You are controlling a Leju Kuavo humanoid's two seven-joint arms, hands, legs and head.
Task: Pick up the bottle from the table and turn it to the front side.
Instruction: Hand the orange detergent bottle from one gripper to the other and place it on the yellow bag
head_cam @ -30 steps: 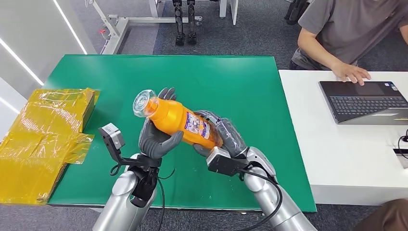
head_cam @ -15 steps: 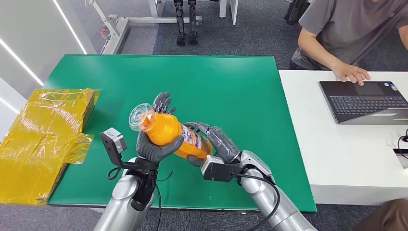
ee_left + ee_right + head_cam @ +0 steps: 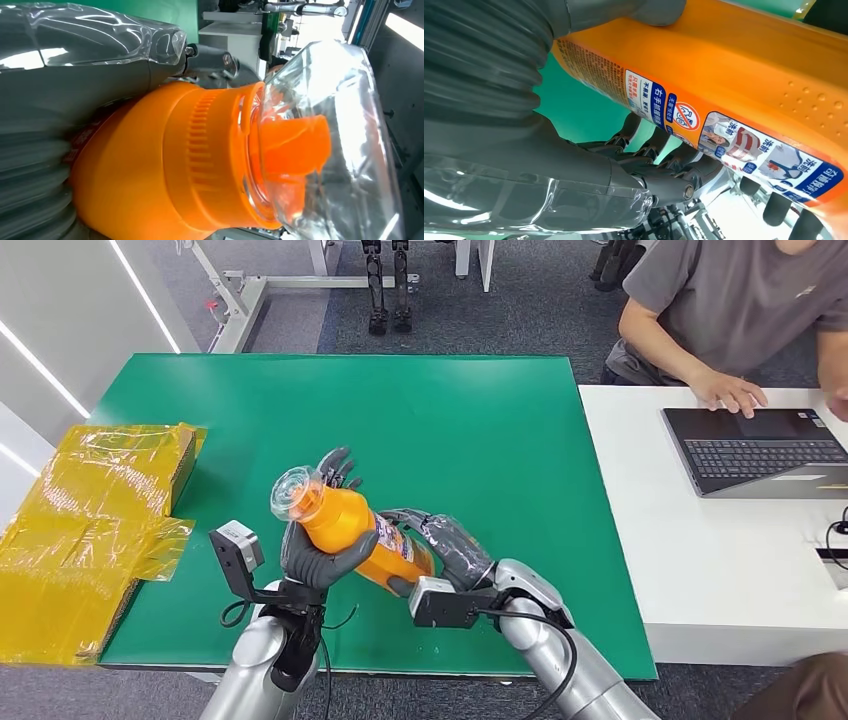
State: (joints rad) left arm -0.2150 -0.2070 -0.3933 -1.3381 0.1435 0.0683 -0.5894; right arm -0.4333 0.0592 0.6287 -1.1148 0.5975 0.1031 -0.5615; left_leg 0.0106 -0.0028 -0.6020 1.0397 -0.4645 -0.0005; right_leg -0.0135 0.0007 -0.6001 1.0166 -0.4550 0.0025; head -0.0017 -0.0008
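The green table (image 3: 480, 420) lies under everything. Above its 6 o'clock edge the orange bottle (image 3: 345, 525) is held aloft, tilted, its clear cap (image 3: 292, 490) pointing toward 10 o'clock. The right hand (image 3: 445, 545) wraps the base at 4 o'clock; the left hand (image 3: 318, 550) cradles the shoulder just below the cap. The bottle looks stiff, glossy and probably slippery, moderately heavy if full; the ribbed collar (image 3: 200, 160) and the label (image 3: 744, 145) band seem the surest holds

Bare green table (image 3: 470, 430) lies open ahead; a yellow-wrapped box (image 3: 90, 520) blocks the left edge.
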